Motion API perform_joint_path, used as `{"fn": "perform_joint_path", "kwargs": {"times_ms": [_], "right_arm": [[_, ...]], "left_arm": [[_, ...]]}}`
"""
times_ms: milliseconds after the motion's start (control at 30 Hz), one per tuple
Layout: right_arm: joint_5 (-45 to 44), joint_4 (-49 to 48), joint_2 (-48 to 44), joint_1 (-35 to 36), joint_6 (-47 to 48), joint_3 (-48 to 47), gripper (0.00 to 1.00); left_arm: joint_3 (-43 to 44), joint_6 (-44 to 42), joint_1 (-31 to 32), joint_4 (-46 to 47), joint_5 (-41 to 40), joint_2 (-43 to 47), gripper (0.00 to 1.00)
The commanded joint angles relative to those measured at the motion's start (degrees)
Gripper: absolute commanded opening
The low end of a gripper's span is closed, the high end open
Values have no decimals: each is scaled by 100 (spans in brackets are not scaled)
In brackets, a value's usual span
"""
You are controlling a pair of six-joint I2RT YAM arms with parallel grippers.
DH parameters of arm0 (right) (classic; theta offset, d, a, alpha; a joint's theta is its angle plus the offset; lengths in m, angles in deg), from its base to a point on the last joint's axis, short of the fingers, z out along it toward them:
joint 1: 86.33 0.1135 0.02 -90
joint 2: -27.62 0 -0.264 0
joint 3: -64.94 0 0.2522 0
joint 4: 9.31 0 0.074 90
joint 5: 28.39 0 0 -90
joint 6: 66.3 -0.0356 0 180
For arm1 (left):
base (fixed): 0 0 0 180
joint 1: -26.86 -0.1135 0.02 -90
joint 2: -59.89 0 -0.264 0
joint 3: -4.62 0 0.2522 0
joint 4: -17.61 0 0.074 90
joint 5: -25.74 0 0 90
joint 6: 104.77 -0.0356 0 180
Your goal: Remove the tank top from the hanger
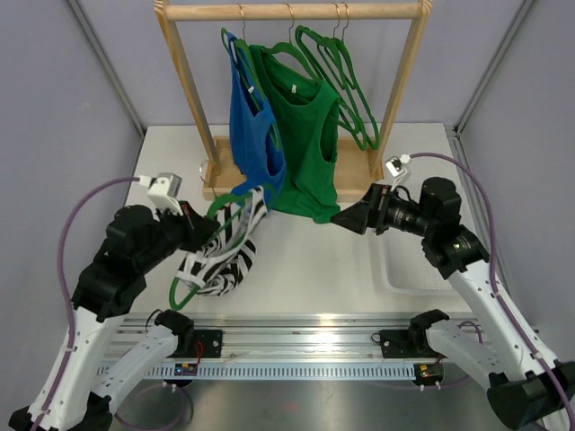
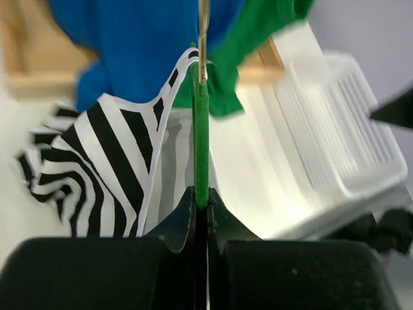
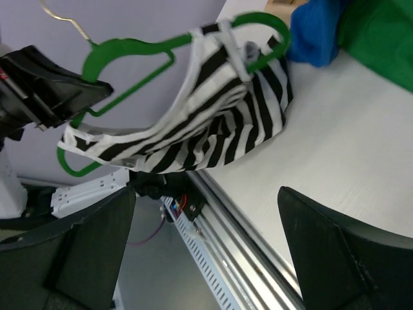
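A black-and-white striped tank top [image 1: 225, 251] hangs on a green hanger [image 1: 193, 285] held off the rack, low over the table. My left gripper [image 1: 199, 235] is shut on the hanger's neck [image 2: 201, 139]; the striped top [image 2: 113, 152] drapes below it. In the right wrist view the striped top [image 3: 193, 126] sags from the green hanger [image 3: 142, 48], still threaded on it. My right gripper [image 1: 346, 218] is open and empty, to the right of the top, pointing at it.
A wooden rack [image 1: 292, 11] at the back holds a blue top [image 1: 256, 135], a green top [image 1: 305, 135] and bare green hangers [image 1: 346, 81]. A white tray [image 1: 422, 269] lies at the right, also in the left wrist view [image 2: 335, 139].
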Motion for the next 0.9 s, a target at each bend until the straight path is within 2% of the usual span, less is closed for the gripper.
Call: {"fn": "perform_joint_path", "kwargs": {"times_ms": [0,100,200,233,333,467,633,733,800,867], "right_arm": [[-185,-1249,335,686,-419,245,99],[-826,-1654,668,1083,-411,491,100],[-1844,-1786,1046,1751,-103,623,100],[-2317,-1812,1152,2048,-42,649,99],[-2874,-1813,1697,2323,-23,694,95],[-2990,-2278,2383,2630,-102,668,90],[-3726,-2050,2964,2991,-164,492,89],[-3667,-2033,3122,3053,-173,492,88],[-3614,-2094,3184,3080,-182,527,86],[-3544,-2207,3227,3088,-190,623,77]], "left_arm": [[-1051,492,14,539,1584,243,0],[-1651,659,14,723,1998,542,0],[-2416,1019,14,1188,2569,674,0],[-2731,1194,23,1303,2648,701,0],[-3050,1414,23,1593,2676,771,0],[-3217,1687,31,1891,2693,815,0],[-3253,1898,31,1963,2518,859,0],[-3279,1969,31,1963,2403,868,0],[-3297,1969,31,1963,2333,859,0],[-3288,1978,31,1989,2324,868,0]]}}
